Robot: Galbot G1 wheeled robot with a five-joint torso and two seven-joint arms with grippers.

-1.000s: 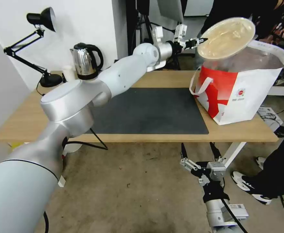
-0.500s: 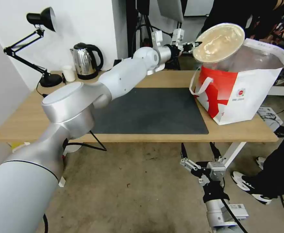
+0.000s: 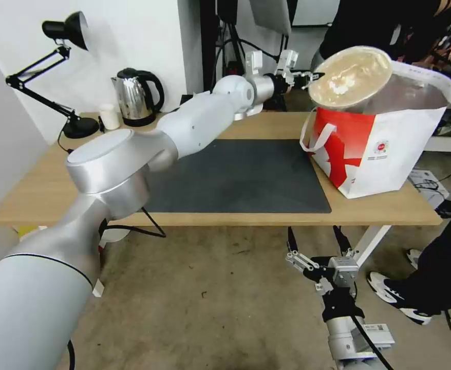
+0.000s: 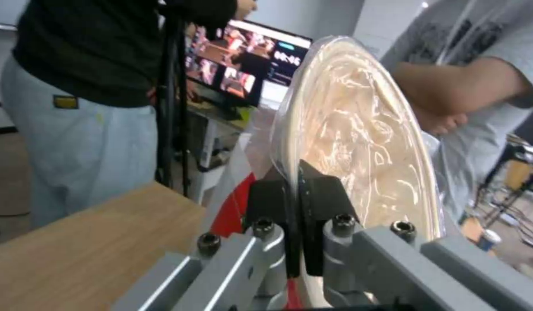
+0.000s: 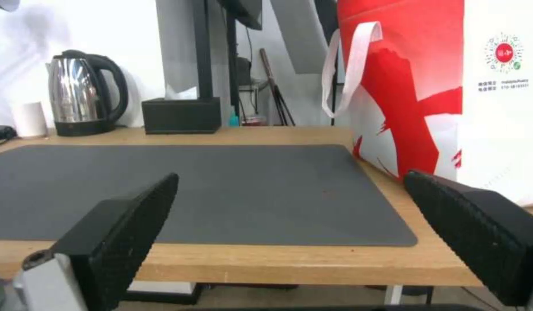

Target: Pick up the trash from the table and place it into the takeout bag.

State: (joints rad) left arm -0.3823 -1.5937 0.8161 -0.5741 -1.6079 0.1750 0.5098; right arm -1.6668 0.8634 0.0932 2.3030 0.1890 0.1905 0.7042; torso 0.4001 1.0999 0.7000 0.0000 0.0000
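Over takeout bag (image 3: 390,154) | left gripper (image 3: 314,77) pinching beige pulp bowl (image 3: 350,77) (lower now) | right gripper (image 3: 315,241) spread

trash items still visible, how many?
1. The beige pulp bowl, pinched at its rim by the left gripper, tilted at the takeout bag mouth. None on the table; the bag's inside is hidden.

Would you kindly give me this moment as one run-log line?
left pincer: shut on bowl rim, tilted at bag mouth | right pincer: open, idle in front of table edge
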